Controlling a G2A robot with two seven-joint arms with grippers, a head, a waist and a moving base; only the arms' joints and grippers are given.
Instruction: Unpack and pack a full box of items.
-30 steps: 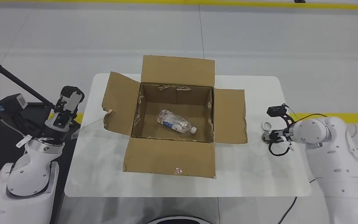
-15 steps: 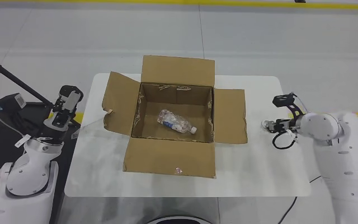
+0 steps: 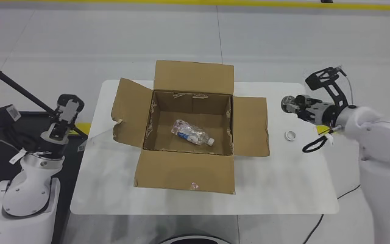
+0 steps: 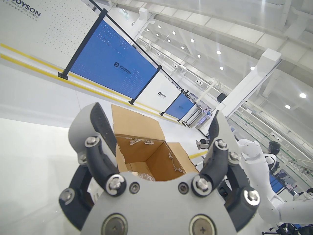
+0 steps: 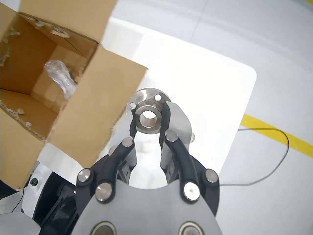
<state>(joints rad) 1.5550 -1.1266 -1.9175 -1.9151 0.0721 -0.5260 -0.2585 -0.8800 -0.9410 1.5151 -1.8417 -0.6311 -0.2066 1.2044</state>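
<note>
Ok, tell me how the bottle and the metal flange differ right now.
The bottle is clear, crumpled plastic; the flange is solid metal with a centre hole. The bottle lies on its side on the floor of the box; the flange is clamped between the jaws of the right gripper, outside the box.

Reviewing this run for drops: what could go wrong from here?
The right pincer pinches the round silver metal flange by its narrow hub only; it might slip or tilt. Carried low, it could catch the near flap of the brown cardboard box. Dropped inside, it could land on the crumpled clear plastic bottle.
</note>
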